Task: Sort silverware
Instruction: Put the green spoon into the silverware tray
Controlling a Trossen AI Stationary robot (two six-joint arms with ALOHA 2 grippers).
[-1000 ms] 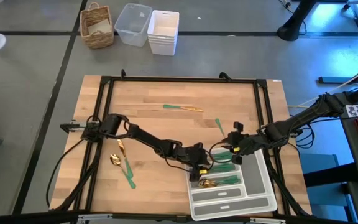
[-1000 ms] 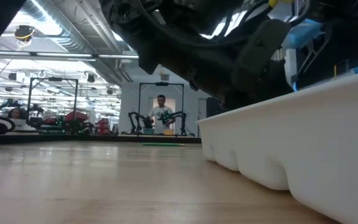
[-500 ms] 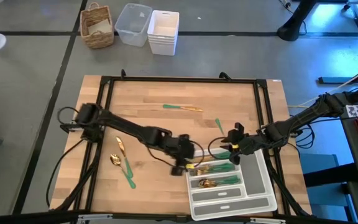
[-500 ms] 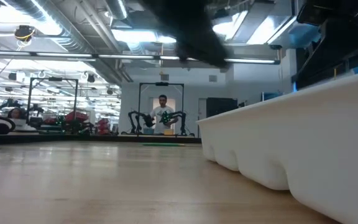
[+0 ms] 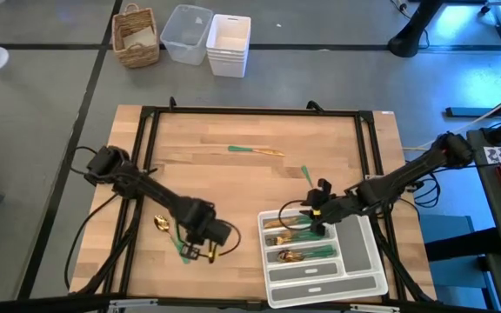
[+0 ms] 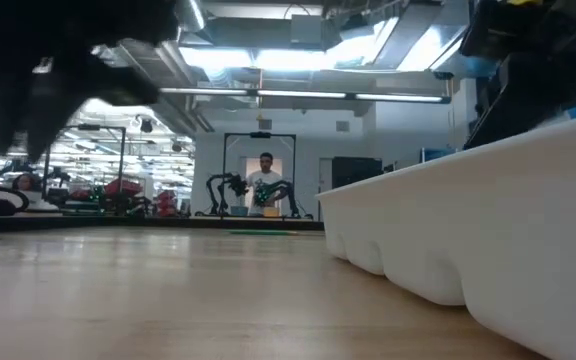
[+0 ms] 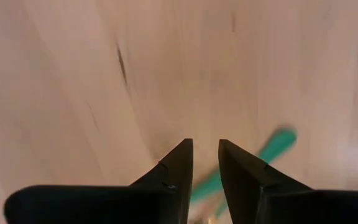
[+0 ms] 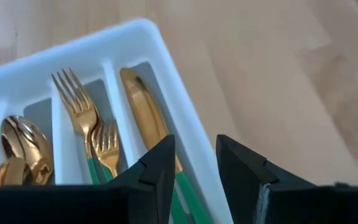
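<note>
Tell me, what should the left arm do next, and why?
Probably lower the left gripper onto the green-handled piece beside it on the table. Its fingers are apart with nothing between them, and that piece still lies outside the white tray.

Two slim black jointed arms trailing looped black cables; each claw (image 7: 205, 163) has dark, pointed wedge fingers; small yellow markings near the wrists.

Probably robot lab: distant arm rigs (image 6: 230, 192).
</note>
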